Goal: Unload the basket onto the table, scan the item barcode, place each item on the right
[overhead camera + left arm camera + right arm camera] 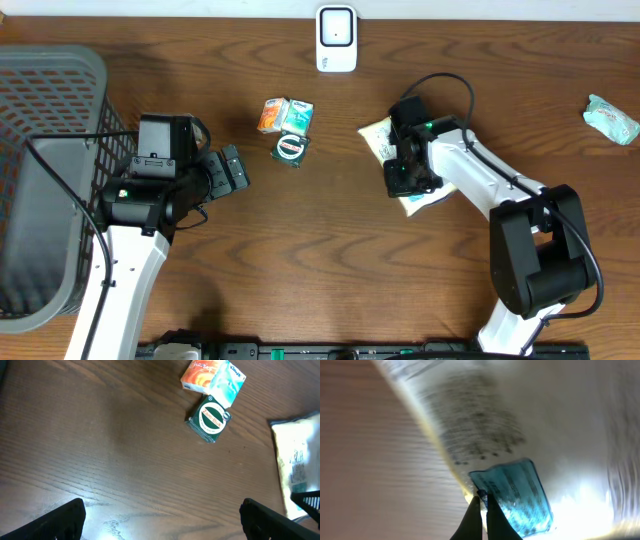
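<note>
Stage: early. My right gripper [482,507] is clenched at the edge of the packet [545,420], my left gripper [162,521] released. Presenting it to the scanner [336,38] remains.

Packet [376,136]: pale cream flat pouch, lying on table right of centre, slanting toward near-right. Close up: dark small print and blue label [515,492] on its face. My right gripper [483,504] pinched closed at its edge beside label (held or merely touching, can't tell). Scanner [336,38]: white, far edge, well apart.
</note>
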Controlling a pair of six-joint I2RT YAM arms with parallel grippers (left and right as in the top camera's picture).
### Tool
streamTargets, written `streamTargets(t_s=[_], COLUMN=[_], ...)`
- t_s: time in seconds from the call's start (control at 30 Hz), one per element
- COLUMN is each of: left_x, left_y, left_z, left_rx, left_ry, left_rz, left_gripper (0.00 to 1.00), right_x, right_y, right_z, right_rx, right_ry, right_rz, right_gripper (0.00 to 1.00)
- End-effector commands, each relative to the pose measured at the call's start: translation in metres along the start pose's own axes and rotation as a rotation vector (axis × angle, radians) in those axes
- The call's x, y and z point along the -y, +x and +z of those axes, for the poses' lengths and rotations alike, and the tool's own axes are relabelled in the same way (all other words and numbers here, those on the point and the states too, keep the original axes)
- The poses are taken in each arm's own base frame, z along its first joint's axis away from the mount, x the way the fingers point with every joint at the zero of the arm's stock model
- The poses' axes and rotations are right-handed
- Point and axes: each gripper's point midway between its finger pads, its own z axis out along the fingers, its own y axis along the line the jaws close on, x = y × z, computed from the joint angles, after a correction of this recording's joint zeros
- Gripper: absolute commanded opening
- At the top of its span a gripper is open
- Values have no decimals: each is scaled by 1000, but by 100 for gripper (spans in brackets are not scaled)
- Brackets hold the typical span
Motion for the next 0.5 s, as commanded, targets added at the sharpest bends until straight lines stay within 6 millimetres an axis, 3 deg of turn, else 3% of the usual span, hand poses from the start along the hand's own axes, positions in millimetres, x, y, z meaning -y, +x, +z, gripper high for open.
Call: streamTargets(t_s=[0.0,0.13,0.2,0.37,0.47], left_x=[-2,-3,-2,-2,-2], left_y=[-4,-4,-4,-4,-4], left_z=[-2,-2,-2,-2,-2], left_rx=[11,11,11,11,11], left_ry=[-12,-13,-12,-12,-12], left_rz=[-2,-2,-2,-2,-2], left_gripper=[98,98,98,98,98], right_x=[42,71,80,83,68], right_y=[-10,-23,-38,-54,-53], right_z=[-8,-30,-51,-73,-72], right_rx=[48,68,93,121,96], right_ry=[187,262,236,157,43], right_rz=[82,143,186,228,187], right_gripper=[1,2,4,9,9])
